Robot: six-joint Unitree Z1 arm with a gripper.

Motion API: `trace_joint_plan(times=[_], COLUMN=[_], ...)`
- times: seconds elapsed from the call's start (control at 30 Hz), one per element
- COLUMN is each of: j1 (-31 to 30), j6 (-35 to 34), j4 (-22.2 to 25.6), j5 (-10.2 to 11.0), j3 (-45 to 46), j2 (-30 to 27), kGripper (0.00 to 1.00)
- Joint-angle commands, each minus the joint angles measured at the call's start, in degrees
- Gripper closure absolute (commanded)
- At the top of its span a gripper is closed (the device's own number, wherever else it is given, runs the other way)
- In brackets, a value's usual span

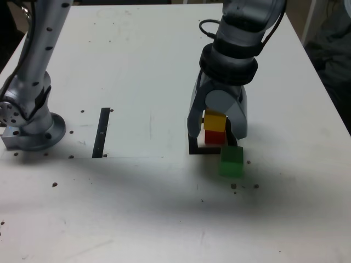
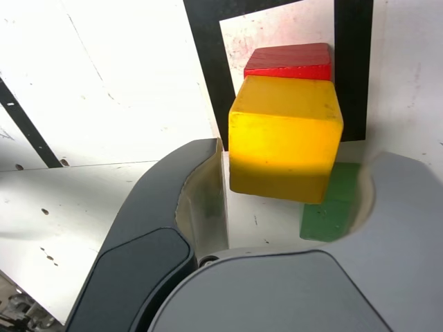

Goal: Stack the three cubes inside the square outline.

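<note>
Claw (image 1: 217, 127) straddles yellow cube (image 1: 215, 121), sides clear.

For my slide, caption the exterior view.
Gripper straddles yellow cube stacked on red cube in square outline; green cube alongside.

White table (image 1: 137, 66) here, pretty scuffed, with little dark specks scattered over the near part. Marked flat on it is a narrow black strip (image 1: 102, 132), toward the exterior view's left, and next to that sits the arm's round metal base (image 1: 34, 131). Toward the exterior view's right is the black square outline (image 1: 198, 150), with a red cube (image 1: 214, 137) sitting inside it on the white centre. A green cube (image 1: 231, 161) sits on the table right at the outline's near corner, looks like it overlaps the black line.
</note>
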Motion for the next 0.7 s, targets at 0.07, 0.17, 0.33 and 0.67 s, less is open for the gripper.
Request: trace_joint_plan(times=[0.07,0.17,0.33,0.67], j1=[-0.1,-0.7,-2.2,-6.5], j6=[-0.4,-1.2,-1.9,-3.9], j4=[0.4,1.1,1.8,4.6], j5=[2.0,4.4,7.2,7.5], j3=[0.5,0.5,-0.4,-5.0], j2=[-1.5,-3.3,-5.5,-4.7], kGripper=[0.0,0.0,0.0,0.0])
